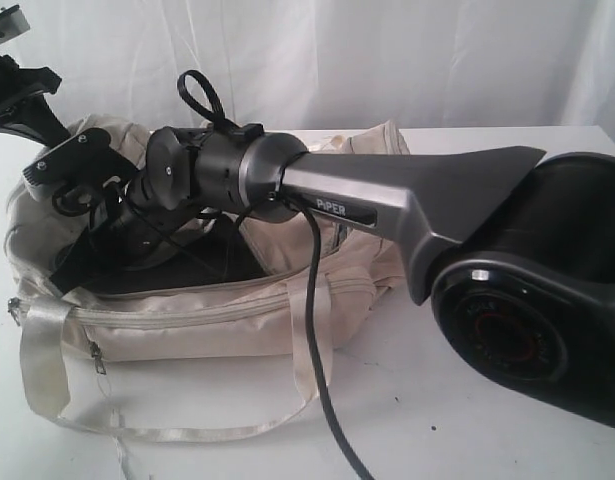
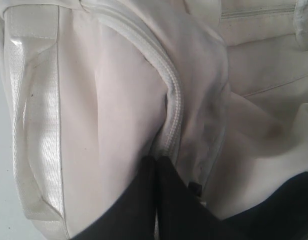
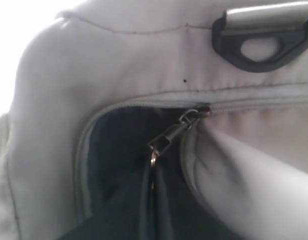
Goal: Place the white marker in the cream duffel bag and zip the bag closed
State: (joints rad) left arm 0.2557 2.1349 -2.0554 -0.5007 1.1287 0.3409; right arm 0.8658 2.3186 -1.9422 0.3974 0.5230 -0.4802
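Zipping looks approx. half done: right gripper (image 3: 152,167) pinched tight on metal ring zip pull (image 3: 171,134), left gripper (image 2: 156,165) clamped on soft cream fabric duffel bag (image 1: 187,320) by white tabletop's (image 1: 467,420) left edge, mouth part open, slim white marker unseen, prob. inside.

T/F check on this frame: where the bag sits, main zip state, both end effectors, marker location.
1. The bag sits on a white table. True.
2. The main zip is fully closed. False: a dark opening still shows beside the slider.
3. The right end effector pinches the zip pull. True.
4. The left end effector hangs wide open. False: its fingers are shut on the bag's zip seam.
5. The marker lies on the table beside the bag. False: no marker shows in any view.
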